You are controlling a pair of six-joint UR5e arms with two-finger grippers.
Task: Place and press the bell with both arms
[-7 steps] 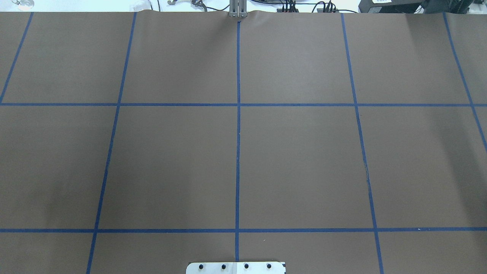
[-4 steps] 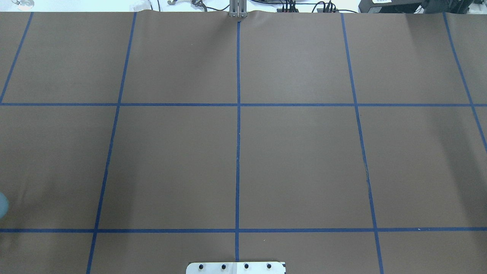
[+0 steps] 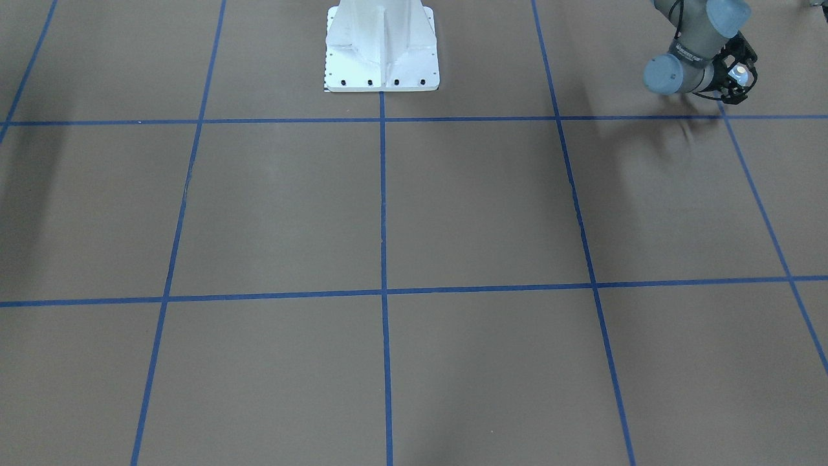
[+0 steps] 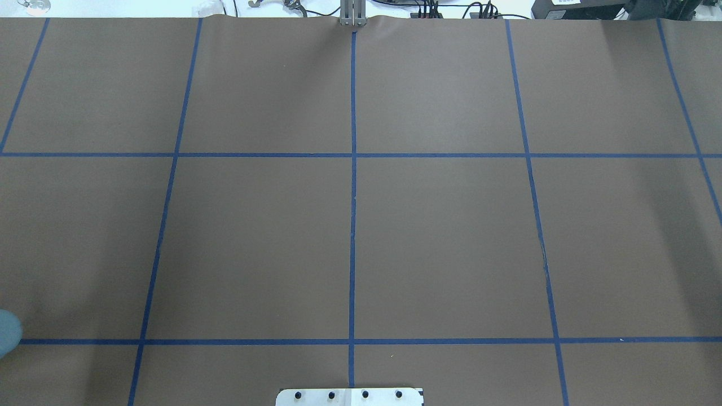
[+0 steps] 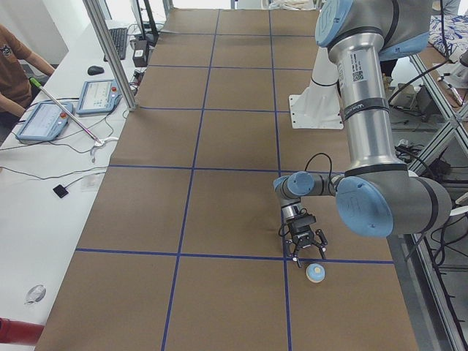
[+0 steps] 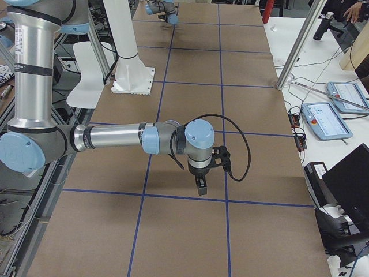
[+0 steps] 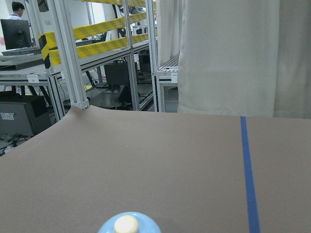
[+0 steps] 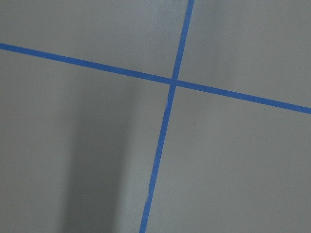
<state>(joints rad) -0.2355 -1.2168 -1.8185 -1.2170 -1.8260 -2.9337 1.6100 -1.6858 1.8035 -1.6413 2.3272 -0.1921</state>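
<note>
Right now, bell down on the desk at the left end – left gripper spread just behind it.

From the left-end camera I see the bell (image 5: 316, 273) sitting upright on the brown desk (image 4: 451, 225), cream button up, just beside a crossing of the blue tape lines (image 5: 219, 254) and near the robot's edge. The left gripper (image 5: 308, 257) hangs just behind it with its fingers apart, not clamped on anything I can make out; the left wrist view catches only the bell's top at the bottom edge. The right gripper (image 6: 200, 187) points down over the desk well apart from the bell, near another tape crossing – it shows clearly only from the right-end camera, so I cannot tell whether its fingers are apart or together. My overhead feed shows just a blue joint cap (image 4: 8, 332) at the left edge.
</note>
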